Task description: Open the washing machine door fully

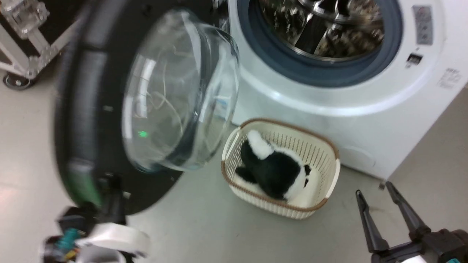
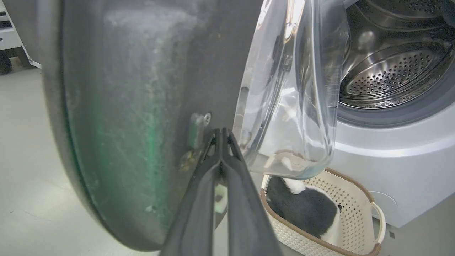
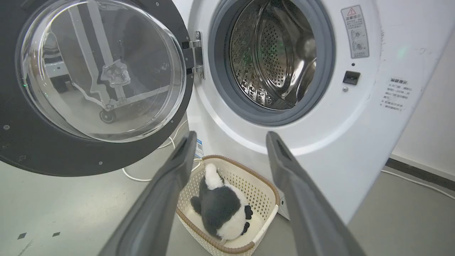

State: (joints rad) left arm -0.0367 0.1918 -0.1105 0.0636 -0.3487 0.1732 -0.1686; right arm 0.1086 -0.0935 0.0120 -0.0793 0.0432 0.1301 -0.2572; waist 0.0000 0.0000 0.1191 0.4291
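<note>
- One door (image 1: 86, 109), swung wide open, hangs to the left of the one washer (image 1: 329, 109).
- Left gripper (image 2: 222, 132): two fingers pressed together, tips against the door's black inner face.
- Right gripper (image 1: 373, 187): two fingers spread, holding nothing, well apart from the door.
- One basket (image 1: 333, 166) stands before the washer, with one plush toy (image 1: 270, 171) inside.

Left gripper (image 2: 221, 133): two dark fingers pressed flat together, tips meeting, pointing up the wrist view. Head view has it blurred at lower left, pale wrist (image 1: 113, 237) beneath. Right gripper (image 1: 373, 188): lower right, fingers spread wide, empty, pointing up.
</note>
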